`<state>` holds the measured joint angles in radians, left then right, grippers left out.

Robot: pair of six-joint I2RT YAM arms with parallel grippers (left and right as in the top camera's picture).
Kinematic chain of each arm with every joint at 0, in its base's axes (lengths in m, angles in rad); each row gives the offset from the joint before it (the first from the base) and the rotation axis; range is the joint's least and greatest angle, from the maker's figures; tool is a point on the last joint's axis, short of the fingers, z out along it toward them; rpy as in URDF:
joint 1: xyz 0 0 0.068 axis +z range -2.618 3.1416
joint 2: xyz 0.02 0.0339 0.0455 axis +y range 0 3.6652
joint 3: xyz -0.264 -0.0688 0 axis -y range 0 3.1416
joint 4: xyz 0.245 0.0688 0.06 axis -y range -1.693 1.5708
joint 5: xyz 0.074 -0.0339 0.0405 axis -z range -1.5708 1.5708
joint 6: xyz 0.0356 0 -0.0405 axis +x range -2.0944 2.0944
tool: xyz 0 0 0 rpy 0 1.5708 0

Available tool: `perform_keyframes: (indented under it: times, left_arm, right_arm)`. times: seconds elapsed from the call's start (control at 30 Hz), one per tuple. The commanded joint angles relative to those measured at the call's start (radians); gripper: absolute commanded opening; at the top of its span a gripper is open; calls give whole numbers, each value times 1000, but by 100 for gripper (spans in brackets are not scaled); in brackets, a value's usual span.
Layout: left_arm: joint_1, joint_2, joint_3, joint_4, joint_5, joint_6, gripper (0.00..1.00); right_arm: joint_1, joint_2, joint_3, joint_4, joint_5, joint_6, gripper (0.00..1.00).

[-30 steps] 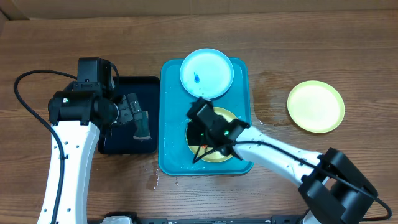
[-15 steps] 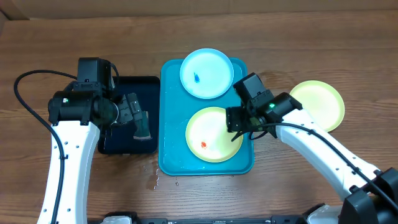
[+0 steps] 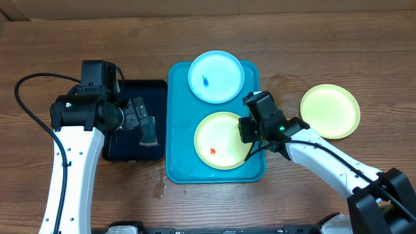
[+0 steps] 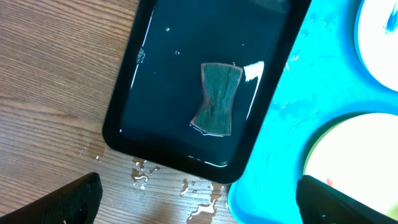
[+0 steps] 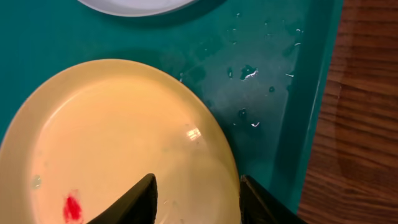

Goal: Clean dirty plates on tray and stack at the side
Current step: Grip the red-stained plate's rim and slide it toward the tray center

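The turquoise tray (image 3: 177, 130) holds a light-blue plate (image 3: 216, 77) with a blue smear at its far end. Nearer, it holds a lime-green plate (image 3: 221, 138) with an orange-red smear. A second lime-green plate (image 3: 330, 110) lies on the table to the right. My right gripper (image 3: 252, 138) is open. In the right wrist view its fingers (image 5: 199, 199) straddle the right rim of the smeared green plate (image 5: 112, 143), one finger over the plate, one over the tray floor (image 5: 267, 93). My left gripper (image 3: 140, 117) is open and empty (image 4: 199, 205).
A smaller black tray (image 3: 127, 155) lies left of the turquoise tray and holds water and a green sponge (image 4: 217, 98). The sponge lies loose below my left gripper. Water drops wet the wood by the trays' near corners (image 4: 199, 186).
My right arm swung from the green plate's left side out to the right, then came back in and down onto the plate's right rim. The left arm has not moved.
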<state>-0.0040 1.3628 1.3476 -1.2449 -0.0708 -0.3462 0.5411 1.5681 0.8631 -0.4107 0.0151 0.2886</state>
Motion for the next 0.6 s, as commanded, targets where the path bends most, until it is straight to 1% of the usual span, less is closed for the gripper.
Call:
perform_keyframes:
  times: [0.0, 0.13, 0.23, 0.27, 0.4, 0.57]
  left_arm:
    - [4, 7, 2, 0, 9, -21, 100]
    - [5, 7, 2, 0, 9, -21, 100]
    - [5, 7, 2, 0, 9, -21, 100]
    - [5, 7, 2, 0, 9, -21, 100]
    - [5, 7, 2, 0, 9, -21, 100]
    - [5, 7, 2, 0, 9, -21, 100]
  right_arm:
    - [-2, 0, -42, 43, 63, -5, 44]
    - [-2, -1, -67, 69, 63, -6, 44]
    - [-2, -1, -69, 69, 63, -6, 40]
    - [-2, -1, -70, 68, 63, -5, 40]
    - [-2, 0, -70, 34, 62, -5, 40]
    - [-2, 0, -84, 1, 58, -5, 33]
